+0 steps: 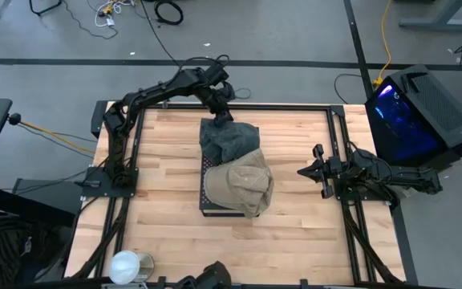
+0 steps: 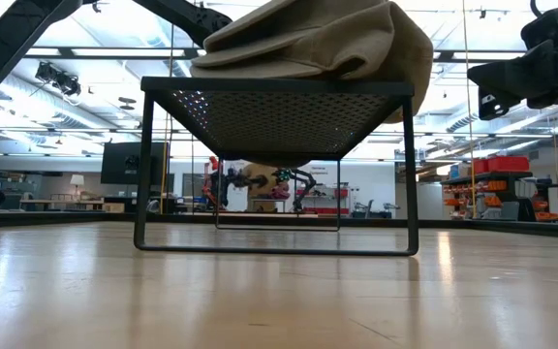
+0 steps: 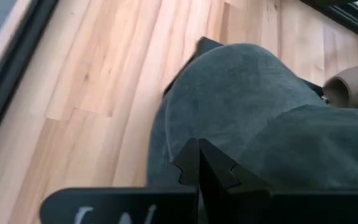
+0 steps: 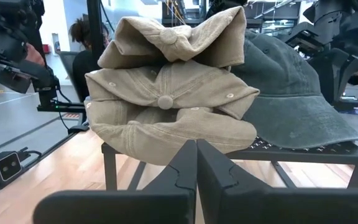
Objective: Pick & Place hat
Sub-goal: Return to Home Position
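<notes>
Two stacked tan cloth caps (image 1: pixel 243 186) sit on near end of black perforated metal shelf (image 1: pixel 215 211), mid-table. Right gripper (image 1: pixel 305 171) hangs at table's right side, fingers shut, empty. Further back, dark grey cloth cap (image 1: pixel 231 143) lies on shelf's far end w/ left gripper (image 1: pixel 221 112) at its far edge, fingers shut, prob. not pinching cloth.

Brown caps (image 2: pixel 318 44) sat heaped on the perforated top of the black shelf (image 2: pixel 279 116), about level with the right gripper (image 2: pixel 490 89) and apart from it. The left arm (image 2: pixel 27 29) crossed high on the shelf's far side from that gripper. The wooden table (image 2: pixel 279 301) lay well below it.
</notes>
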